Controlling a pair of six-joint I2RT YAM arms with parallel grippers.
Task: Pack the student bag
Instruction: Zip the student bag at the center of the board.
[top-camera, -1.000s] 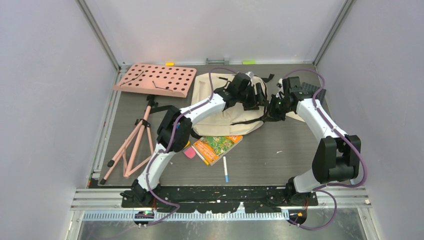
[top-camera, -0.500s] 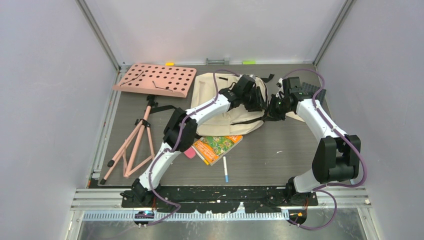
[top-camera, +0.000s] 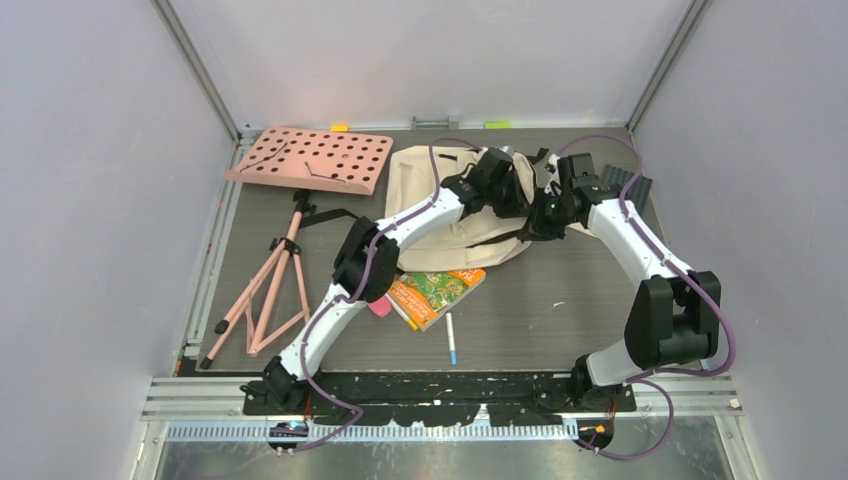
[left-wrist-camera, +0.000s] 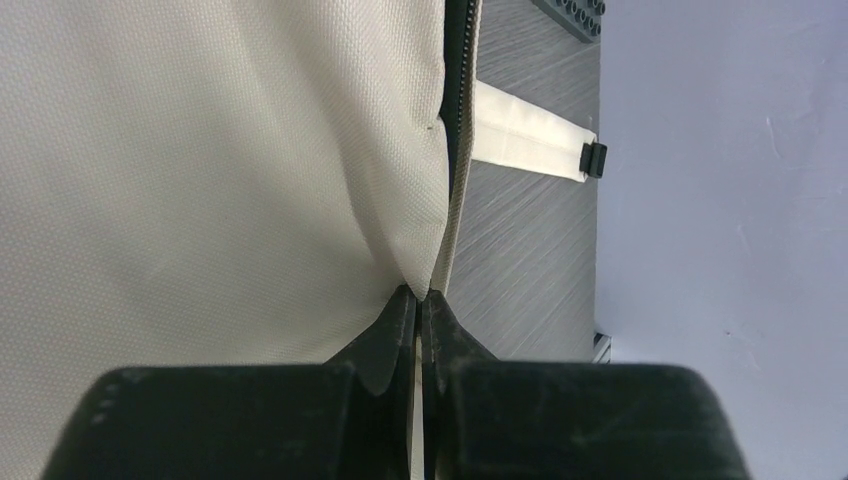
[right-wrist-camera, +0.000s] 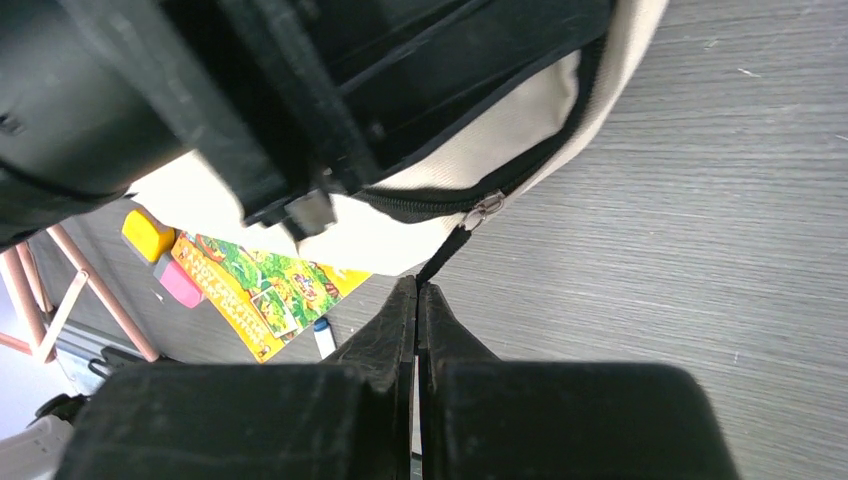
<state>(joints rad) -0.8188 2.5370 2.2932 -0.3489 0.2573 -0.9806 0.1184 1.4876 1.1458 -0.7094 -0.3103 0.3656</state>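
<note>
The student bag (top-camera: 432, 188), cream with black straps, lies flat at the back middle of the table. My left gripper (left-wrist-camera: 420, 295) is shut on a fold of the bag's cream fabric (left-wrist-camera: 200, 150), right beside the zipper line (left-wrist-camera: 458, 150). My right gripper (right-wrist-camera: 417, 285) is shut on the black pull tab (right-wrist-camera: 446, 254) hanging from the metal zipper slider (right-wrist-camera: 482, 208). In the top view the left gripper (top-camera: 520, 195) and the right gripper (top-camera: 541, 217) meet at the bag's right edge. The zipper (right-wrist-camera: 420, 205) looks closed left of the slider.
A colourful book (top-camera: 433, 292) lies just in front of the bag, with a pink eraser (top-camera: 379, 305) at its left and a white pen (top-camera: 451, 338) nearer me. At the back left is a pink perforated board (top-camera: 310, 157). A folded pink tripod (top-camera: 262, 290) lies along the left side.
My left gripper has reached further right over the bag and closed on its fabric. The right gripper, still shut, has shifted slightly left toward it.
</note>
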